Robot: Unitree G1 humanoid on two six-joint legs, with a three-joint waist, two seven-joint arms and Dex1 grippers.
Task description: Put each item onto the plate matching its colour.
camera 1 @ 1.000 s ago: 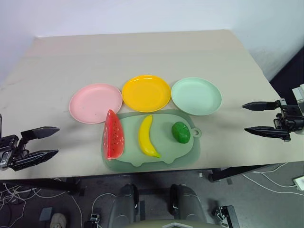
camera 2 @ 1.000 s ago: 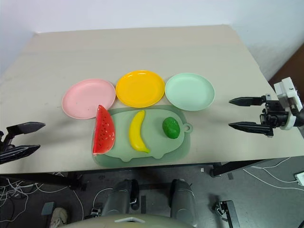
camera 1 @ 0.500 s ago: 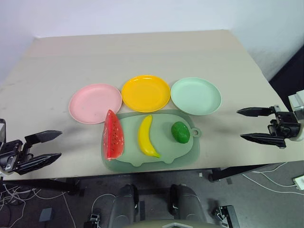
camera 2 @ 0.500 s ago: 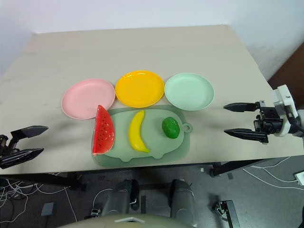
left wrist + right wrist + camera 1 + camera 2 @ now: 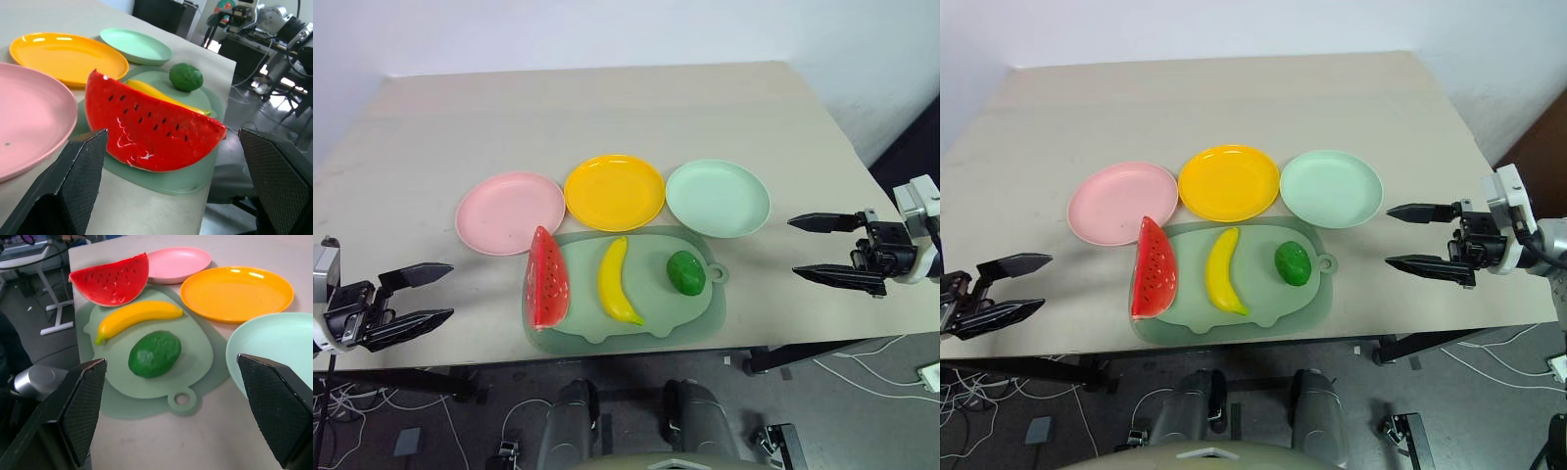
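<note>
Plates sat in a row across the middle of the surface (image 5: 607, 108): pink plate (image 5: 510, 211) on the left, orange plate (image 5: 614, 192) in the middle, mint plate (image 5: 718, 197) on the right, each nearly touching its neighbour. Just in front of them lay a pale green mat (image 5: 695, 313), its far edge reaching the plates. On the mat lay the three fruits, none on a plate: the watermelon (image 5: 548, 279) at the left edge, standing on its rind side, the banana (image 5: 616, 281) in the middle, and the green fruit (image 5: 685, 272) on the right. The left pincer (image 5: 415, 296) hovered at the surface's near left edge, wide open and empty, pointing toward the watermelon. The right pincer (image 5: 824, 249) hovered over the right side of the surface, also wide open and empty, pointing toward the mat.
</note>
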